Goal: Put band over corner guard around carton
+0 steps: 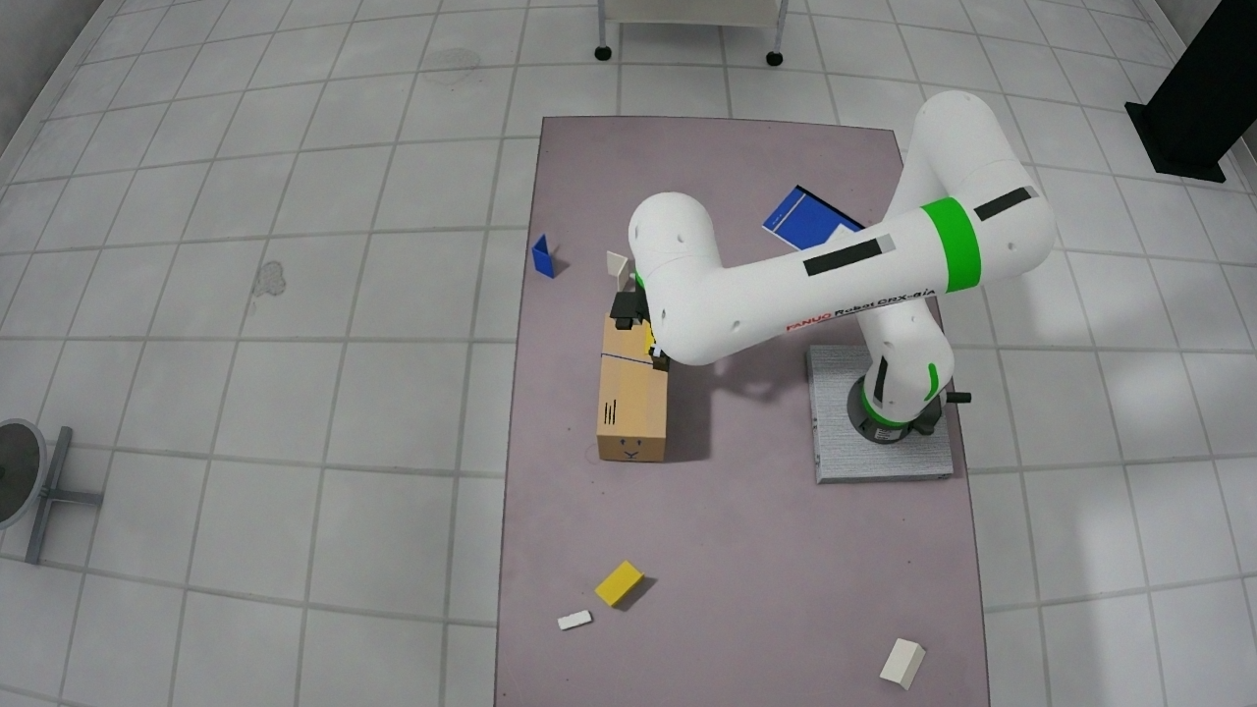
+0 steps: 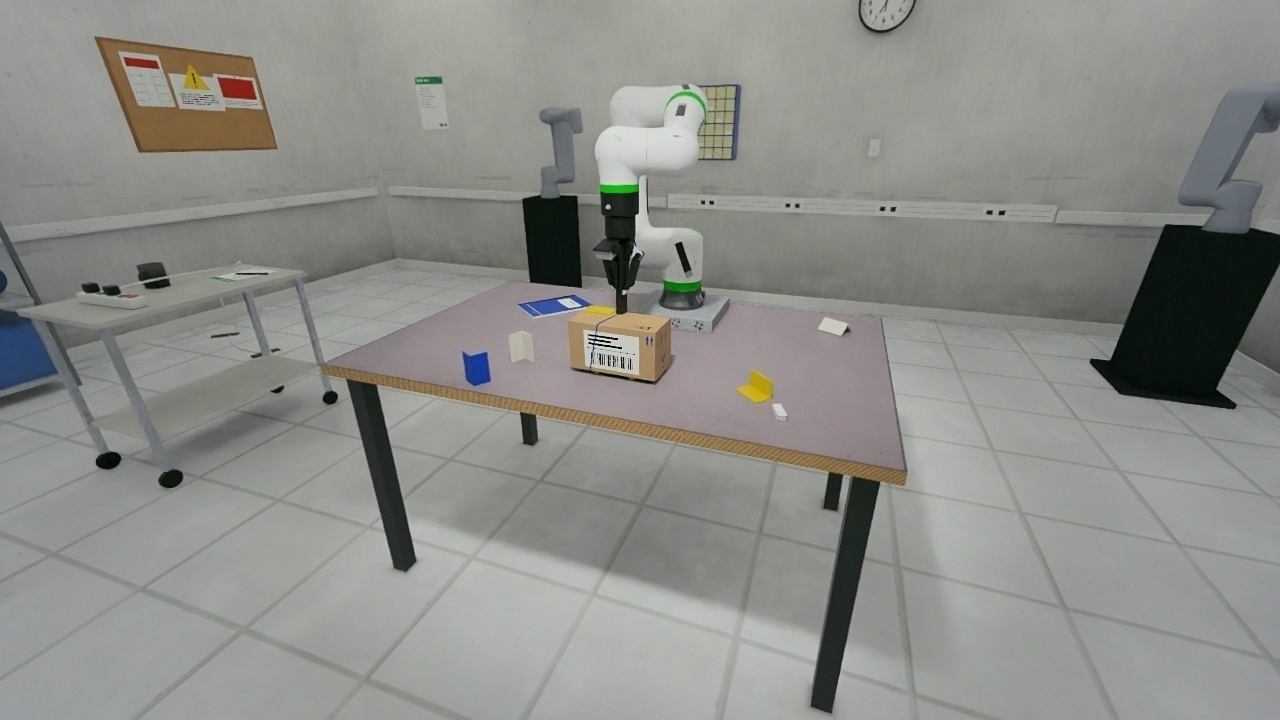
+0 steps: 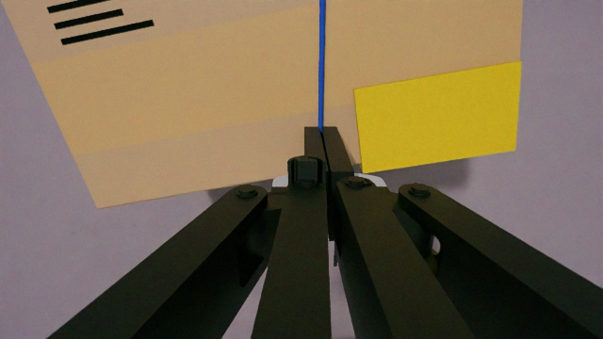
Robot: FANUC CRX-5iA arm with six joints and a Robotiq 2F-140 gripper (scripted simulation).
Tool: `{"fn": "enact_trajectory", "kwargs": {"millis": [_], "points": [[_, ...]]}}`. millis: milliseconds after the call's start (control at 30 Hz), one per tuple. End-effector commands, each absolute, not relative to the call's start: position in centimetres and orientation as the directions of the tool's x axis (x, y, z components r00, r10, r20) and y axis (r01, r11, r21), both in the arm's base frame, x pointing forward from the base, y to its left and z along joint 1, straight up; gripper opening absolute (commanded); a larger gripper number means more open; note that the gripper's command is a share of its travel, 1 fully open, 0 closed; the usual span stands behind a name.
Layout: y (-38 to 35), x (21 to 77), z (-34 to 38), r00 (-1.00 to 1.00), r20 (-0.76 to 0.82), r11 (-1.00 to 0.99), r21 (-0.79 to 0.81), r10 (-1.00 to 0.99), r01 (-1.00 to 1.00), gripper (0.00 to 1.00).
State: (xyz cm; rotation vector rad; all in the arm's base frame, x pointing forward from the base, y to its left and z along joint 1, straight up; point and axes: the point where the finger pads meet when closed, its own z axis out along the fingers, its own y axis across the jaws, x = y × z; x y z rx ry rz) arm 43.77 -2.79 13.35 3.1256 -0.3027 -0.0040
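Observation:
The brown carton (image 1: pixel 630 391) lies flat on the mauve table top; it also shows in the side view (image 2: pixel 619 345) and the wrist view (image 3: pixel 236 94). A thin blue band (image 3: pixel 321 66) runs across its top, beside the yellow corner guard (image 3: pixel 438 115) and not over it. The guard sits on the carton's far corner nearest the arm (image 1: pixel 648 338). My gripper (image 3: pixel 319 151) (image 2: pixel 620 304) points straight down at the carton's far top edge. Its fingers are pressed together on the band where it meets the edge.
A blue guard (image 1: pixel 543 256) and a white guard (image 1: pixel 618 266) stand just beyond the carton. A blue booklet (image 1: pixel 808 218) lies under the arm. A spare yellow guard (image 1: pixel 619 582), a small white piece (image 1: pixel 573 620) and a white block (image 1: pixel 902 662) lie at the other end.

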Motion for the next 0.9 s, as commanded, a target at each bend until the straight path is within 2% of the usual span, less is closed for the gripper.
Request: {"fn": "enact_trajectory", "kwargs": {"millis": [0, 867], "points": [[-2.8, 43.8, 13.4, 0.981, -0.001, -0.981, 0.002, -0.192, -0.192, 0.1], [-2.8, 43.8, 15.0, 0.981, -0.001, -0.981, 0.002, -0.192, -0.192, 0.1]]}}
